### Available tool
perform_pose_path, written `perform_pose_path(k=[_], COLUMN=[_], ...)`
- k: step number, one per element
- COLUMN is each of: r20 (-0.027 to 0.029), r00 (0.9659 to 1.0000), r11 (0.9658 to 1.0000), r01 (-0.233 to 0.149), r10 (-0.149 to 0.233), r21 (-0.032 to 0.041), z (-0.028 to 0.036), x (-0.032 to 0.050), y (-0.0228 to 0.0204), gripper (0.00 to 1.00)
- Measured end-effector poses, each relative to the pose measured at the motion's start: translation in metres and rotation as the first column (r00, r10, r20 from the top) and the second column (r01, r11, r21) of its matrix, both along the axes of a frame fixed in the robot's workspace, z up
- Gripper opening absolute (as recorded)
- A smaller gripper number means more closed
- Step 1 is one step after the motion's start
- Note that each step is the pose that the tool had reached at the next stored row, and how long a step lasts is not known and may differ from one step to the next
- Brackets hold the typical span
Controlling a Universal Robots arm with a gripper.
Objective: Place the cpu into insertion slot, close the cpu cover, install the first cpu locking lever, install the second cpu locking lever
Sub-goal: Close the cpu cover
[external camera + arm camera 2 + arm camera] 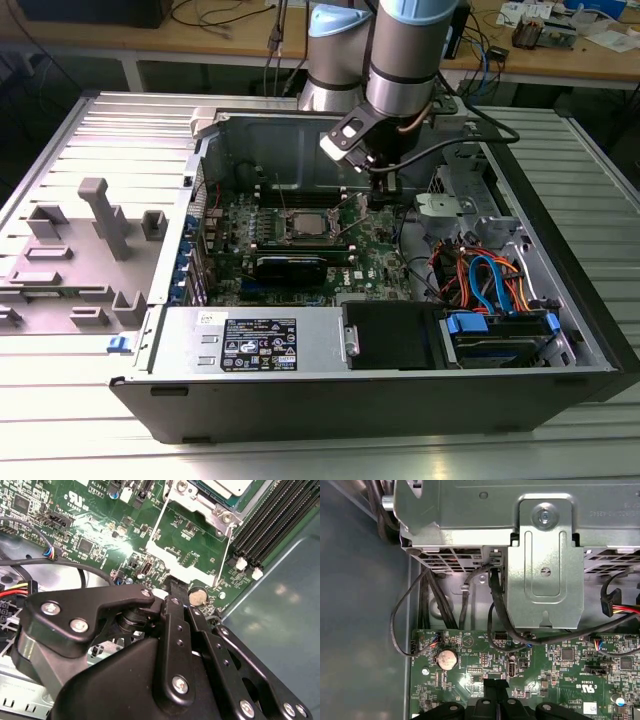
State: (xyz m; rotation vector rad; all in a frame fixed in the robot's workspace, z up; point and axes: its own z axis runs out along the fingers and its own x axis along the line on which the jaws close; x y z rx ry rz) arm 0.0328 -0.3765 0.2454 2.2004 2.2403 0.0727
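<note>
Second wrist view: end effector (176, 585) closed, tip nr cpu cover (175, 565), cpu (225, 486) beyond.

1 arm (400, 60) observed: grey tube sections with a pale blue joint cap, standing near vertical in the exterior view. The wrist (350, 135) carries a black-and-silver block, tilted and projecting toward the exterior view's left. The gripper (384, 192) hangs directly beneath the wrist and points straight down. In both wrist views the gripper body is black, assembled from linkage bars fastened with silver screws. Its 2 fingers (176, 630) run forward and converge to a single narrow tip, pressed together with no gap between them.
</note>
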Motion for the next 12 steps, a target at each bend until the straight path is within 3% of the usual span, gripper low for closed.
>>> perform_pose_path(k=[6,12], r20=[-0.0089,-0.0103], r00=[1.0,0.9999], r11=[1.0,1.0], r01=[0.0,0.0], r10=[0.0,0.0], r21=[-0.0003,-0.0001], z=[0.0018,0.0029], x=[-0.0039,-0.0123], y=[0.0,0.0], gripper=[0.11,0.11])
